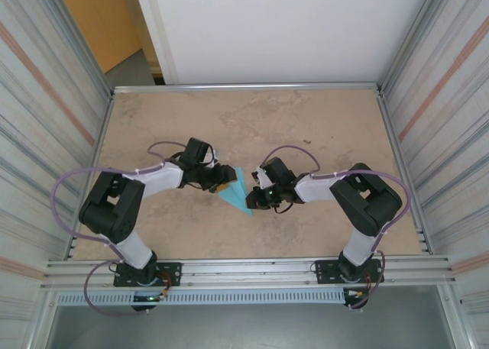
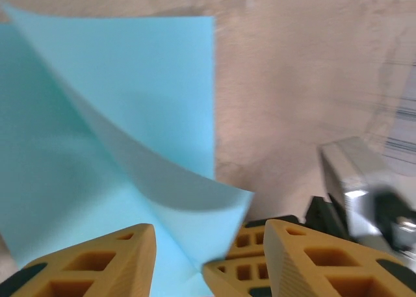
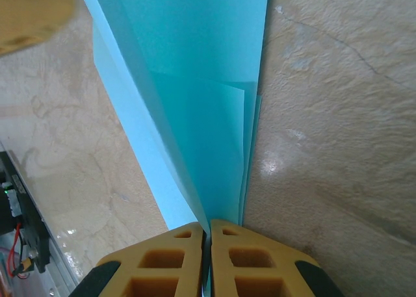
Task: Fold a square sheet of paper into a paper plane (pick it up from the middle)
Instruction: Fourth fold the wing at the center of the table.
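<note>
With the left gripper (image 2: 209, 229) spread either side of a loose fold, the paper (image 1: 238, 190) (judged light, floppy, tearable, best taken by its stiffer crease) is held over the middle of the table (image 1: 306, 120), pinched by the right gripper (image 3: 209, 227).

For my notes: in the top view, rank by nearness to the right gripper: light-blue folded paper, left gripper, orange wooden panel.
1. Light-blue folded paper, clamped in the right gripper.
2. Left gripper, at the paper's left.
3. Orange wooden panel, beyond far-left corner.
</note>
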Available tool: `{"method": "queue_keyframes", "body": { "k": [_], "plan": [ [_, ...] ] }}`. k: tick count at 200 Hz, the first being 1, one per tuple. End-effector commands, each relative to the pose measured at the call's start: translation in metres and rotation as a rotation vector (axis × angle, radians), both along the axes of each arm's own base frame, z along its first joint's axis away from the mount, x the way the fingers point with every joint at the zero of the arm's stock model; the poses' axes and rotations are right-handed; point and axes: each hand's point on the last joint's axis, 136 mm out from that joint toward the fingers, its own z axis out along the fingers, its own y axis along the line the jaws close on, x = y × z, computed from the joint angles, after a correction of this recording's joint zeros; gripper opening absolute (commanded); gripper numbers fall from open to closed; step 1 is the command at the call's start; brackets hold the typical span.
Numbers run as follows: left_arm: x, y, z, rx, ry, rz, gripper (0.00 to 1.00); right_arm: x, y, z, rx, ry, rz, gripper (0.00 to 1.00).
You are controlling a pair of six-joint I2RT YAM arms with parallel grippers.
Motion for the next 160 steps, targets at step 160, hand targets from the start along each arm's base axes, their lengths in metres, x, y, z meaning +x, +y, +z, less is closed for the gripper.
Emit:
{"method": "queue_keyframes", "body": {
  "k": [160],
  "plan": [
    [0.003,-0.027,-0.013,-0.134,0.008,-0.086,0.16,-0.003,-0.013,-0.014,-0.036,0.048,-0.028,0.14]
  ]
}}
